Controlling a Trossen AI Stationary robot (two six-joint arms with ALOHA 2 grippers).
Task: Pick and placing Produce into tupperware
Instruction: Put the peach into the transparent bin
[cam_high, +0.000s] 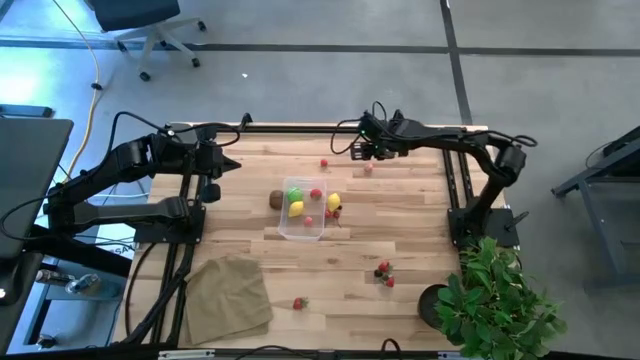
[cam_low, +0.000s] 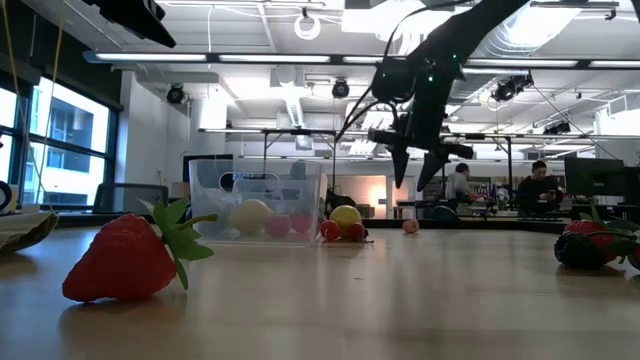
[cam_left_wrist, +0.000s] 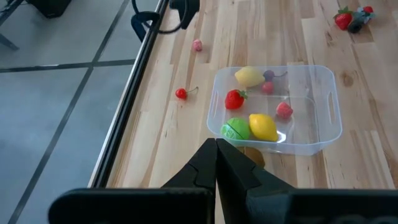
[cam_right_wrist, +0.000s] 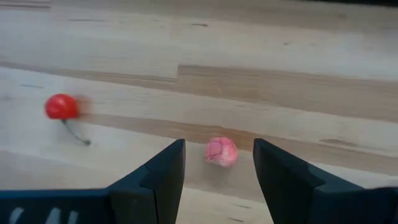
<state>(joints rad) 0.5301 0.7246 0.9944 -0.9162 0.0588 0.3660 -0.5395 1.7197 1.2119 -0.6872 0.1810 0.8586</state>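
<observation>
Currently my right gripper (cam_right_wrist: 216, 167) hangs above the far edge of the table (cam_high: 400, 215), fingers parted and holding nothing. I keep them parted because a small pink fruit (cam_right_wrist: 221, 151) lies on the wood in line with the gap; my judgement is that a descent and closure come next. A red cherry (cam_right_wrist: 61, 106) with a thin stem lies near it, apart, so I expect the fingers to clear it.

My left gripper (cam_left_wrist: 216, 163) is fully closed and empty, parked over the left edge as the waiting arm.

The tupperware (cam_high: 302, 231) sits at the middle of the table. It holds a green ball (cam_high: 294, 194), a lemon (cam_high: 296, 208) and small red pieces. A second lemon (cam_high: 334, 201) and a kiwi (cam_high: 275, 200) lie just outside its walls. A strawberry (cam_high: 299, 303) lies toward the near edge, and a red and dark cluster (cam_high: 384, 273) toward the near right corner.

Limits of view: whether the pink fruit is a berry or another kind cannot be determined. The kiwi is largely hidden behind my left fingers in the left wrist view.
</observation>
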